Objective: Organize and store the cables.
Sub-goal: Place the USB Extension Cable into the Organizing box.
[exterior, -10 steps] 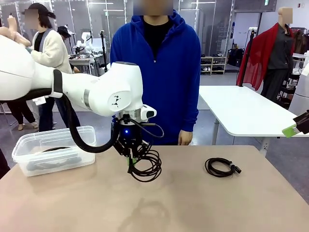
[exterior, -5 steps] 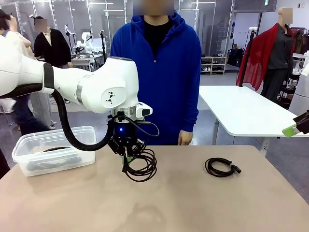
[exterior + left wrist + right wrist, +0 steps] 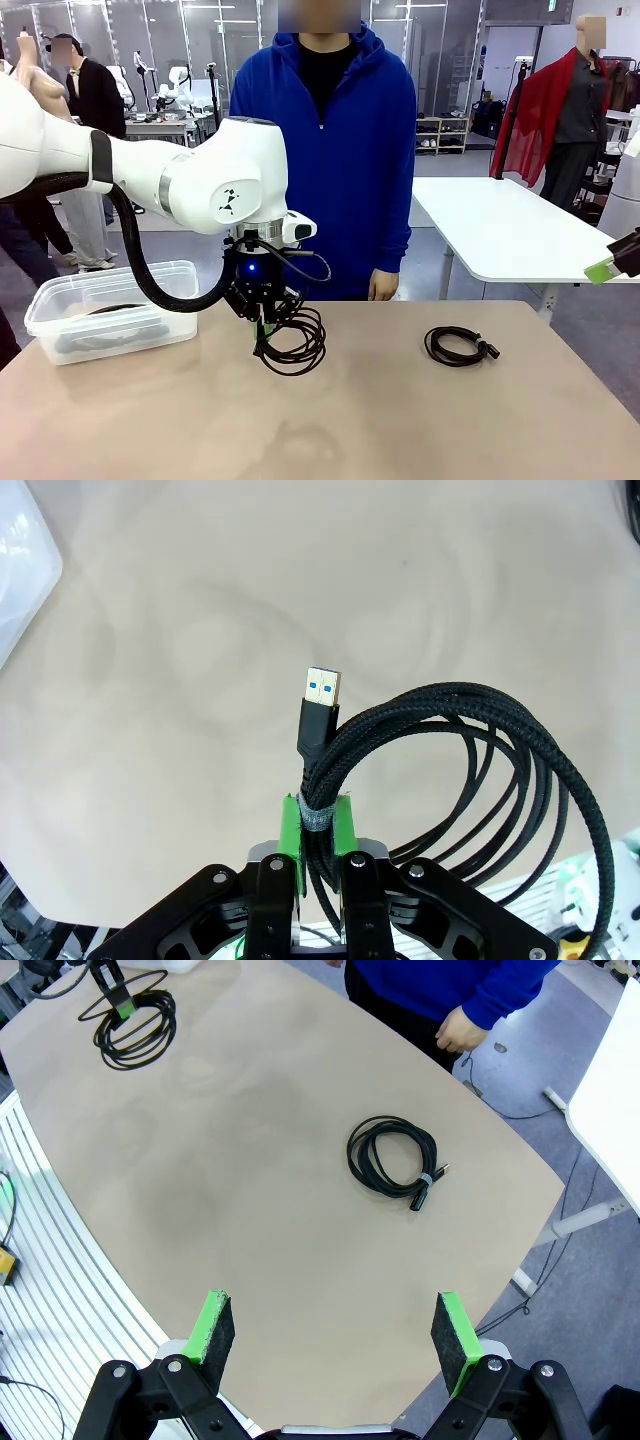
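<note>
on the table (image 3: 400,420), a clear bin (image 3: 45,300) holds a coiled black cable (image 3: 100,340).

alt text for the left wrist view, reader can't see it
The left gripper is shut on a coiled black braided cable, pinching it at a grey tie band over the table. The cable's USB plug points away from the gripper, and a clear bin's corner shows at upper left.

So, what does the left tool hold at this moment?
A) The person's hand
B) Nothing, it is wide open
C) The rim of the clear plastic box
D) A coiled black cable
D: in the left wrist view the left tool is shut on the coiled cable, pinching the bundle at its grey band, and the USB plug sticks out just past the green pads.
</note>
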Robot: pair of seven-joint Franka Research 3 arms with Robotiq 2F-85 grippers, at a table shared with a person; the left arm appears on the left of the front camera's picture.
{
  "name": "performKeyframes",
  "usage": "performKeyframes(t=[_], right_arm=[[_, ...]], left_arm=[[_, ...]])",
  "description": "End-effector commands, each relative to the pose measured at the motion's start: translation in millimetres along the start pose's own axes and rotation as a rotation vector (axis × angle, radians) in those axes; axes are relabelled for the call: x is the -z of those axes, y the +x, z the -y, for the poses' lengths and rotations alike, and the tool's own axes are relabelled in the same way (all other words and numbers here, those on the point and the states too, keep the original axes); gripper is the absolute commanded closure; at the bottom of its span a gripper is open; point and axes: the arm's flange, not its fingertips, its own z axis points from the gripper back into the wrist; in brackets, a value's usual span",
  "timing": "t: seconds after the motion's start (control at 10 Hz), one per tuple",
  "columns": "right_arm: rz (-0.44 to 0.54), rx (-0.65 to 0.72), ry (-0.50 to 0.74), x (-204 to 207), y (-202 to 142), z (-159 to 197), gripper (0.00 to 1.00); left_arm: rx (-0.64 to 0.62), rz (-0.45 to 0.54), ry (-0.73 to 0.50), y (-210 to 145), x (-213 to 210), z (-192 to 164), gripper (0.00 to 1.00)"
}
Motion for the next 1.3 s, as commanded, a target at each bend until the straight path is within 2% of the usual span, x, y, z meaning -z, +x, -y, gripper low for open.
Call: performKeyframes(t=[0.0, 0.5, 0.9, 1.2], right_arm=[[0.004, -0.004, 0.006, 0, -2, 1, 0.0], [0.004, -0.004, 0.006, 0, -2, 1, 0.0], [0.004, -0.004, 0.006, 0, -2, 1, 0.0], [0.004, -0.004, 0.006, 0, -2, 1, 0.0]], left_arm=[[0.058, 0.048, -0.001, -9, -11, -8, 0.86], [0.131, 0.103, -0.041, -44, -60, -65, 0.86], [0.031, 0.198, -0.058, -58, -69, -127, 0.86], [-0.118, 0.271, -0.054, -67, -75, -172, 0.86]])
